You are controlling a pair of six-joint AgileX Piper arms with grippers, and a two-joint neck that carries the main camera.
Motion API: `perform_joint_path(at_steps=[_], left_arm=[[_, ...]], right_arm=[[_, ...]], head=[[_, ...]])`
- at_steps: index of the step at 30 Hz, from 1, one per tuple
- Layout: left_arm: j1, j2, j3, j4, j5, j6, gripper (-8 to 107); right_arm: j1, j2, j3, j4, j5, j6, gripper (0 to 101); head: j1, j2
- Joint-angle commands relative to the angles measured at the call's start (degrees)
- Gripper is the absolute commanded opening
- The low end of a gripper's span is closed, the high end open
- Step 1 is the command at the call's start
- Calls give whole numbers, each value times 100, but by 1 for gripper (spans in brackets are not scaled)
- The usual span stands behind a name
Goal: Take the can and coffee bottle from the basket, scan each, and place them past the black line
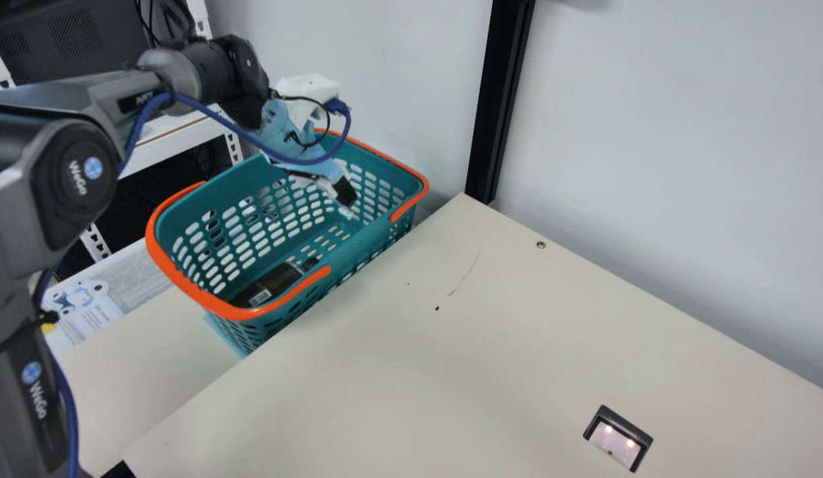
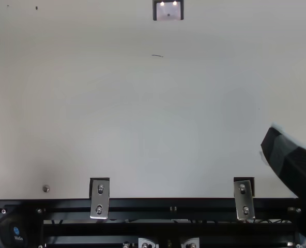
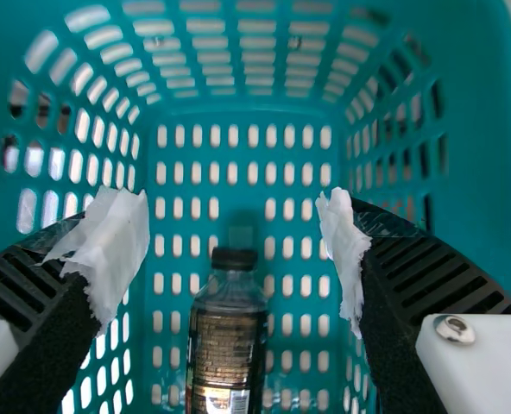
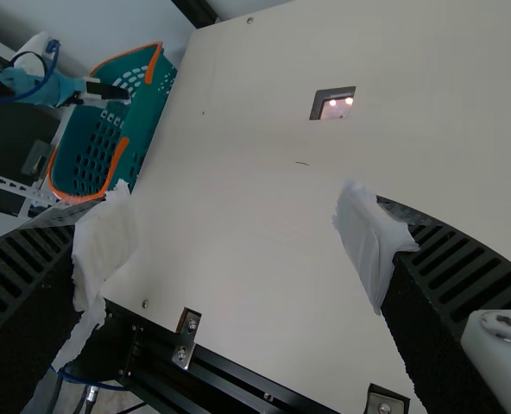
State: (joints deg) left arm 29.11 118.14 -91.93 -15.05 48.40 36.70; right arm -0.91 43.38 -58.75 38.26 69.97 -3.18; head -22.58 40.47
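Inside the teal basket (image 1: pixel 249 199), the left gripper (image 1: pixel 345 199) hangs over its far part. The dark coffee bottle (image 1: pixel 269 285) lies on the basket floor at the end nearer the camera. From the left wrist, the left gripper (image 3: pixel 234 254) is open, its taped fingertips apart, with the bottle (image 3: pixel 228 345) below them and untouched. In the top view, the right gripper (image 2: pixel 295 122) is over the table at the right edge. Its taped fingers stand wide apart with nothing between them in the right wrist view, where the right gripper (image 4: pixel 236 250) is open.
A small scanner window (image 1: pixel 616 441) is set in the cream tabletop (image 1: pixel 451 358). Orange handles (image 1: pixel 295 289) lie along the basket rim. A black post (image 1: pixel 501 99) rises at the table corner, and black rails (image 2: pixel 168 206) border the table in the top view.
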Motion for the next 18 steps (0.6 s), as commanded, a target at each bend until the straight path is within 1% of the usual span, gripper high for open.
perform_joint_path(at_steps=[1,8,18], left_arm=[[25,233,-54,62,83,9,90],[100,636,-115,299,241,93,90],[217,927,42,636,196,234,90]], right_arm=[[0,0,0,0,0,0,101],[0,0,0,0,0,0,101],[0,0,0,0,0,0,101]], head=[[-94,105],[-94,105],[-94,105]])
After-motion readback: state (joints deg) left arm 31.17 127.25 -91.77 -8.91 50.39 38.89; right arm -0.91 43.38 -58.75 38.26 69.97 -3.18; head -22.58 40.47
